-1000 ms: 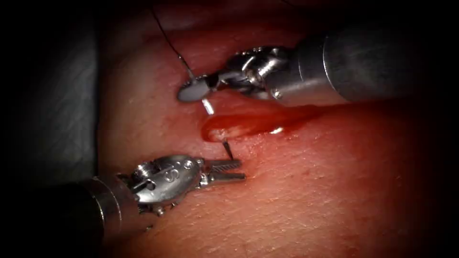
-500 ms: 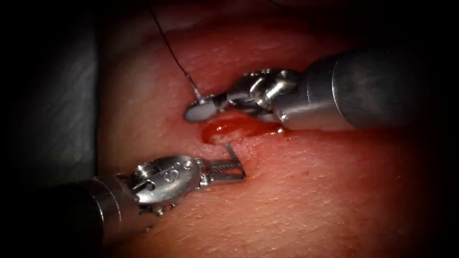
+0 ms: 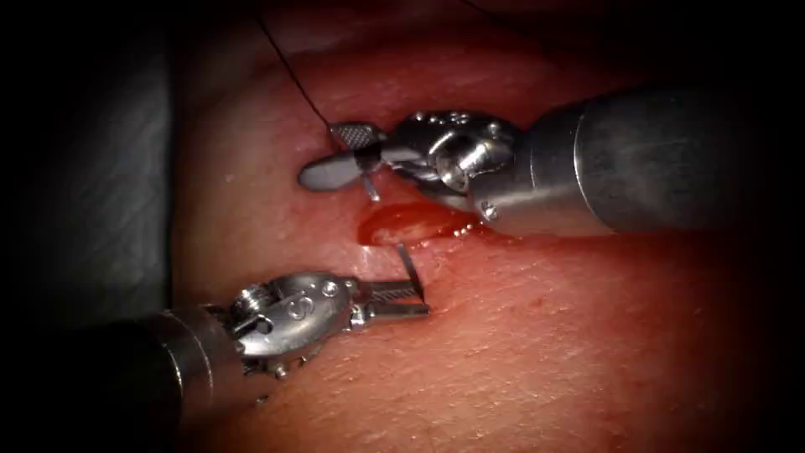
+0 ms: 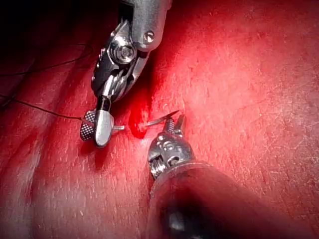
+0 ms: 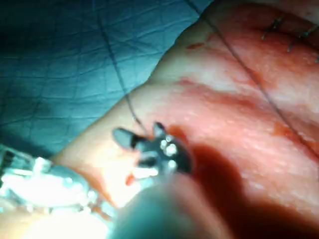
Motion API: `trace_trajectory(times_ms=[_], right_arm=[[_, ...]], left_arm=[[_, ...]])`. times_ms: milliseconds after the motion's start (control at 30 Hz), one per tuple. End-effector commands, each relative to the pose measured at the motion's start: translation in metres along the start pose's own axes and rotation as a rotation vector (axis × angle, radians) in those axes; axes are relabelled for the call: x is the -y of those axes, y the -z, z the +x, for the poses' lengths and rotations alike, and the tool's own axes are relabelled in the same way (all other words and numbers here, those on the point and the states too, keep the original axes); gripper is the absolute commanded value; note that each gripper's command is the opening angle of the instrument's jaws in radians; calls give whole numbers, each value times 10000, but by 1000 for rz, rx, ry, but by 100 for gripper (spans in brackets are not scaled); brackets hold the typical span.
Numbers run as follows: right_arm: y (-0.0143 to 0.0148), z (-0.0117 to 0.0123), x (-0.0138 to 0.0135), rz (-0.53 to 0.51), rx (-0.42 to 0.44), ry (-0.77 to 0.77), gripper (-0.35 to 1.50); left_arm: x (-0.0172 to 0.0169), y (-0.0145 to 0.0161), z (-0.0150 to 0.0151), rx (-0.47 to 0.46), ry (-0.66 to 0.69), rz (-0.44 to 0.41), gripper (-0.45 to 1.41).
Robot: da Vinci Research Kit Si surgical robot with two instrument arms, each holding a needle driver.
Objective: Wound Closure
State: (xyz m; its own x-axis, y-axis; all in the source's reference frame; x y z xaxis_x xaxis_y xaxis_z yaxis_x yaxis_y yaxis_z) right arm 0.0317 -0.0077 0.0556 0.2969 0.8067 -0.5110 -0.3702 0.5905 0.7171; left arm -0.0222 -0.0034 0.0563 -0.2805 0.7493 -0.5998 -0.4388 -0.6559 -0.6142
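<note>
Needle (image 3: pixel 408 267) sits in the tissue (image 3: pixel 545 335), spanning the cut (image 3: pixel 411 222) near its left end. Its point stands up out of the surface just above your left tool (image 3: pixel 401 299), and its tail pokes out just below your right tool (image 3: pixel 340 155).

Your left fingers show a narrow gap between them. Their tips are right at the point, but they do not look clamped on it. Your right fingers are spread wide, one ribbed face turned up, and the tail and the thread (image 3: pixel 293 75) pass between them without being gripped. From there the thread runs up and away over the tissue.

I judge this bite as placed but not finished — the needle has crossed the cut and has yet to be drawn out, with no thread through here. The cut lies open beyond your left fingertips, with red fluid (image 3: pixel 394 220) in it. Stitches (image 5: pixel 279 25) elsewhere on the tissue suggest part of the closure is done — the rest of this gap remains.
</note>
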Motion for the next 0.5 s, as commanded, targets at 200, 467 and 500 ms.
trace_trajectory(times_ms=[200, 467, 500], right_arm=[[-7, -4, 2, -26, 36, 47, 62], [0, -11, 2, -123, 137, 64, -35], [1, -15, 2, -115, 150, 63, -35]], left_arm=[[-1, -8, -5, 1, 1, -2, -15], [-1, -7, -4, 1, 2, -3, -15], [-1, -7, -4, 1, 2, -3, -15]])
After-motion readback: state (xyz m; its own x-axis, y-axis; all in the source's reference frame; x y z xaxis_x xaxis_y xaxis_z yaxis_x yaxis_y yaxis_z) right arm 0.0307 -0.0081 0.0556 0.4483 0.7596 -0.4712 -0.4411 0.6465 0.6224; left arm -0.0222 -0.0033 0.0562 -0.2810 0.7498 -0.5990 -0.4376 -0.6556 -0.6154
